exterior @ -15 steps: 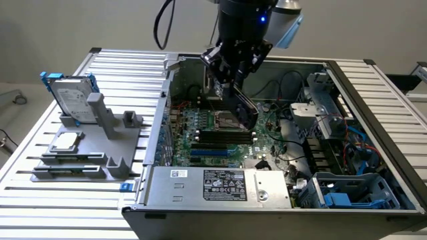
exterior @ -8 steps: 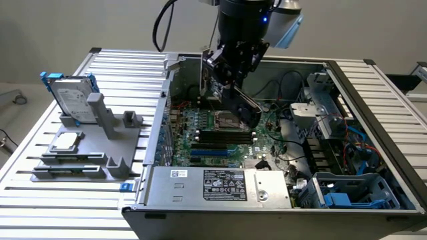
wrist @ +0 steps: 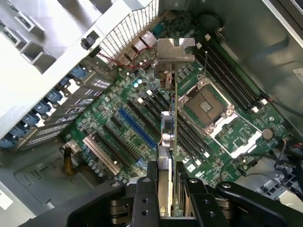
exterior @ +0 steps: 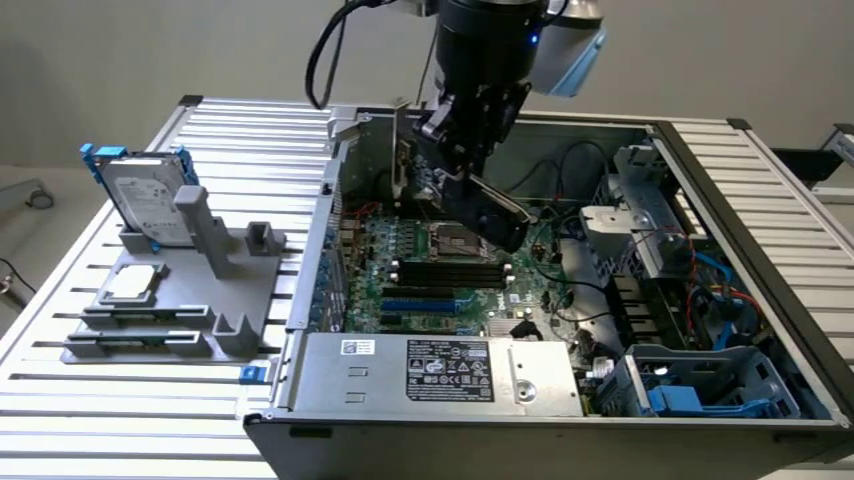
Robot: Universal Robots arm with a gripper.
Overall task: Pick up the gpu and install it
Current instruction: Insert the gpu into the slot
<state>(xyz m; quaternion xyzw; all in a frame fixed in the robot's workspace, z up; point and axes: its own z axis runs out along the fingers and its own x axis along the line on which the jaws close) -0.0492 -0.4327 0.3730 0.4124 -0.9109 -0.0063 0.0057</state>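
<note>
The fingers [wrist: 144, 189] of the gripper [wrist: 166, 171] pinch the gpu [wrist: 168, 130] (held edge-on between them); in the exterior view it extends toward 5 o'clock.

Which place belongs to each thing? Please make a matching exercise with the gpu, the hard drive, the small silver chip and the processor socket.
1 gpu
2 hard drive
3 silver chip
4 processor socket

A lying flat on the grey holder
B fixed on the motherboard
C gripped by the jaws, above the motherboard
D standing upright in the grey holder

Pairs: 1-C, 2-D, 3-A, 4-B
</note>
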